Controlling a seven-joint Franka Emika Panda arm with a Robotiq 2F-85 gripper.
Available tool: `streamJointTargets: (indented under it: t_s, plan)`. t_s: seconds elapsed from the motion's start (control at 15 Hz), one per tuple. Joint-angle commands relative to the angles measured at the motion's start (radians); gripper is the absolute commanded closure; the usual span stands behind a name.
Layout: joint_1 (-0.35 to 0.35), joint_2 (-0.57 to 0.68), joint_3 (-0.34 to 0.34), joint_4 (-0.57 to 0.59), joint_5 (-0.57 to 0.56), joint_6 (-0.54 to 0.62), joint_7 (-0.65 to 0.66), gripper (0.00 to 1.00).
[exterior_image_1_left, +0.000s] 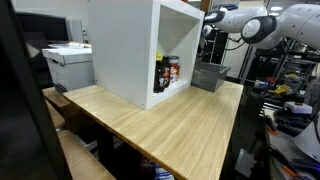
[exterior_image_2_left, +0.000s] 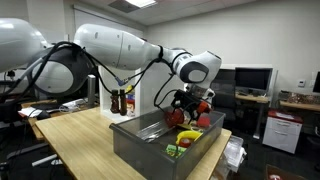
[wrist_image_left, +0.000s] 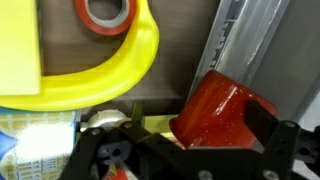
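Note:
In the wrist view a shiny red cup (wrist_image_left: 220, 108) lies tilted between the wide-spread black fingers of my gripper (wrist_image_left: 190, 140). The cup sits close to the right finger (wrist_image_left: 285, 135); I cannot tell if it touches it. The jaws stand open, not clamped. In an exterior view the gripper (exterior_image_2_left: 186, 103) hangs just over the far end of a grey bin (exterior_image_2_left: 140, 150), with the red cup (exterior_image_2_left: 182, 117) right beneath it. A yellow curved banana (wrist_image_left: 100, 70) and a roll of red tape (wrist_image_left: 105, 12) lie beside the cup.
A big white open box (exterior_image_1_left: 125, 45) stands on the wooden table (exterior_image_1_left: 170, 125), with bottles (exterior_image_1_left: 167, 72) inside. The grey bin (exterior_image_1_left: 210, 76) sits behind it at the table's far edge. A yellow item (exterior_image_2_left: 190, 135) and a green one (exterior_image_2_left: 172, 151) lie in the bin.

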Motion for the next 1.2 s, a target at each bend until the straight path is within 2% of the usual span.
streamJointTargets:
  t_s: [0.0, 0.27, 1.13]
  plan:
    - [-0.007, 0.006, -0.005, -0.007, 0.003, -0.013, 0.03, 0.0]
    - [-0.018, 0.008, -0.005, -0.012, 0.014, -0.038, 0.045, 0.0]
    - [-0.068, 0.02, 0.063, -0.011, 0.169, -0.058, 0.27, 0.0]
